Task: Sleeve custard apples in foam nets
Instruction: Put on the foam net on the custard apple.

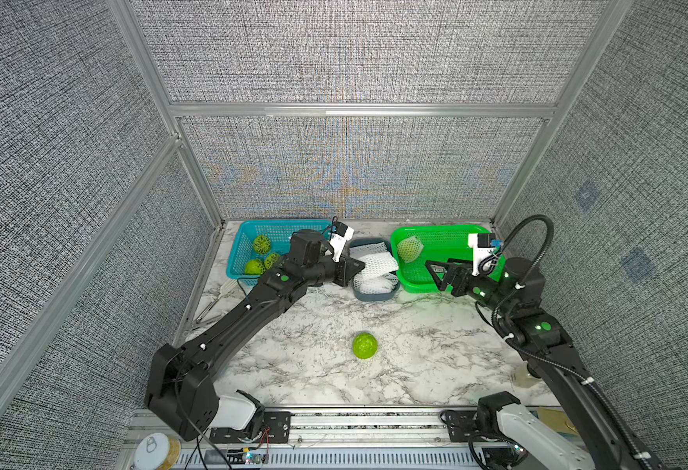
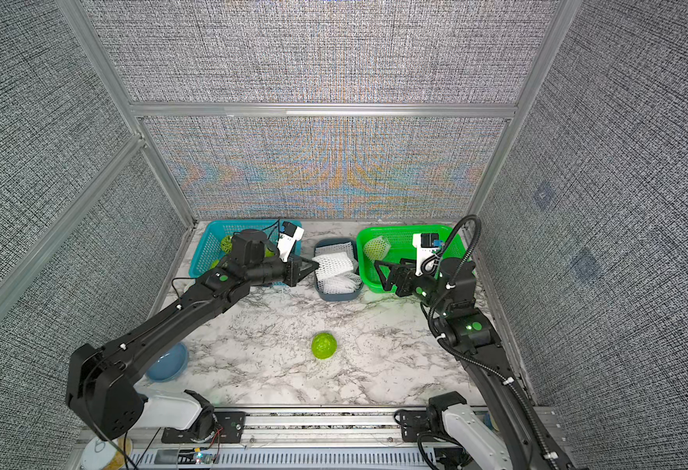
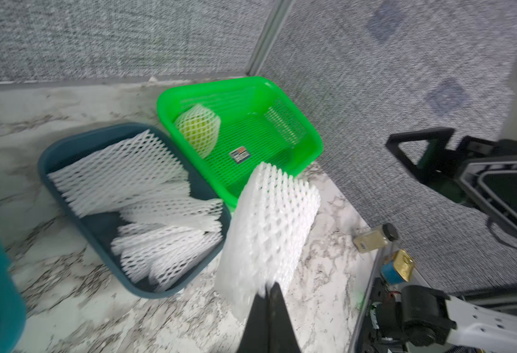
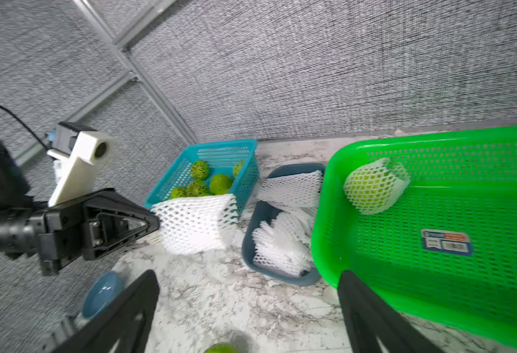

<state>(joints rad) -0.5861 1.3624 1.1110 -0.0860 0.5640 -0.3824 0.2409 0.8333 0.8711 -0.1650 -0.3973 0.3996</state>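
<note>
holding a flat foam net (image 4: 196, 224) by one edge, the left pincer (image 4: 156, 224) is clamped fully shut on it and has it in the air just beside the dark tray (image 3: 67, 143) where the spare nets (image 3: 122, 174) lie heaped. the right pincer (image 4: 248, 275) stands wide apart and grips nothing, hovering in front of the green basket (image 4: 434, 136).

by my reading the job is in its early part. only one sleeved custard apple (image 1: 409, 248) sits in the green basket, at its back left corner. one bare custard apple (image 1: 364, 346) waits alone near the middle of the worktop (image 1: 293, 378), well apart from both arms, and looks to be the next fruit for the net in hand. at least four more unwrapped fruits (image 4: 220, 183) are in the blue basket (image 4: 220, 143) at the back left, so most of the work is left.

the worktop is white with grey marble veins, smooth and mostly bare. a blue bowl (image 2: 169, 362) rests near its left edge. grey woven panels (image 1: 334, 61) in aluminium framing close the cell on three sides.
</note>
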